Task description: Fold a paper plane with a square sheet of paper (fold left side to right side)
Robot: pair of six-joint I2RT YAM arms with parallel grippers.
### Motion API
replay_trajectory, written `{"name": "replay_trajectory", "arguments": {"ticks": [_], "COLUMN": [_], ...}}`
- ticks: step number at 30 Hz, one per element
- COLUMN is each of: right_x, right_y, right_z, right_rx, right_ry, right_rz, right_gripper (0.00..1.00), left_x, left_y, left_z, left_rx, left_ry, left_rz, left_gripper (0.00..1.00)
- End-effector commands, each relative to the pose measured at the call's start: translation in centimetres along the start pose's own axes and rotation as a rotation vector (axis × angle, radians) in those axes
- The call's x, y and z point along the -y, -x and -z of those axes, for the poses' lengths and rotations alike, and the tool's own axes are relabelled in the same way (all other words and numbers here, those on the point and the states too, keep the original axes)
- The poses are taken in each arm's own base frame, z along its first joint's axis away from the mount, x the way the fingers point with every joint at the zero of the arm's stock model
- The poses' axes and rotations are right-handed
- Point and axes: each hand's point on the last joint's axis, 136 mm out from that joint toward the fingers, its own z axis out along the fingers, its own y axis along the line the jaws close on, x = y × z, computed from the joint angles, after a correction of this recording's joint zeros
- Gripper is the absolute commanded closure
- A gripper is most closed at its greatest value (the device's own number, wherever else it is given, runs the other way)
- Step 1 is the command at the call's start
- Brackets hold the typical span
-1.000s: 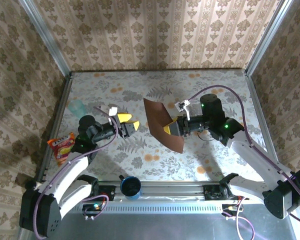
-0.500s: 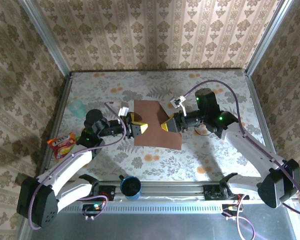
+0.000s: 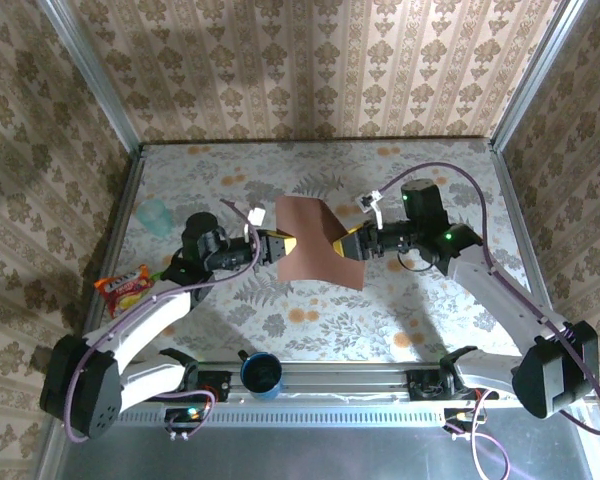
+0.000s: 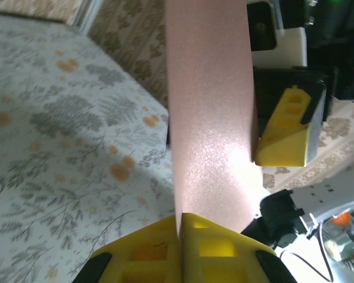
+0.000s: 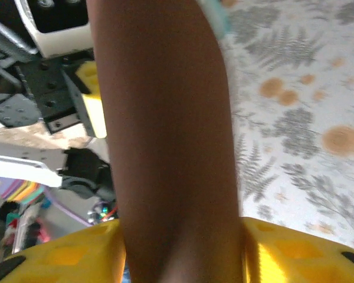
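- The square sheet of paper hangs lifted over the middle of the table, with bare floral tabletop all round and the walls well apart from it.
- The left gripper has its jaws pressed together, pinching the sheet's left edge.
- The right gripper stands with jaws spread, the sheet's right edge between them.
- The orange snack packet lies near the left edge, its print too small to read.

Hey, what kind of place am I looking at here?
Probably a robot test booth, not a home. Patterned wallpaper panels in a metal frame enclose a small floral-covered table. A left arm and a right arm are bolted to a rail at its near edge.
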Motion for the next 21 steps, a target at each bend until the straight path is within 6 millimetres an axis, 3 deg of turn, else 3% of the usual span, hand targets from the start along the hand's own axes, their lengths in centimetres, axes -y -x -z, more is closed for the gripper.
{"name": "replay_trajectory", "arguments": {"ticks": [1,5,10,16,21], "right_x": [3.0,7.0,10.5,12.2,14.0], "right_y": [-0.2,-1.2,-3.3,-5.1,-7.2], "right_z": [0.9,1.6,1.2,-1.0,-3.2], "right_rx": [0.046,0.073,0.061,0.023,-0.05], "right_ry": [-0.148,-0.296,-0.387,-0.376,-0.383], "right_rz": [-0.077,-0.196,-0.325,-0.413,-0.472], "right_gripper": [0.4,0.31,0.31,0.46,0.62], "left_x": [-3.3,-7.6,-11.7,-14.4,-15.1], "left_y": [-0.9,-4.2,-7.7,-9.9,-10.9], "left_z": [-0.8,-2.1,-3.2,-3.7,-3.8], "left_rx": [-0.04,-0.15,-0.278,-0.347,-0.385], "left_ry": [0.119,0.218,0.329,0.399,0.43], "left_rz": [0.158,0.325,0.446,0.499,0.51], "left_gripper": [1.0,1.0,1.0,1.0,1.0]}}
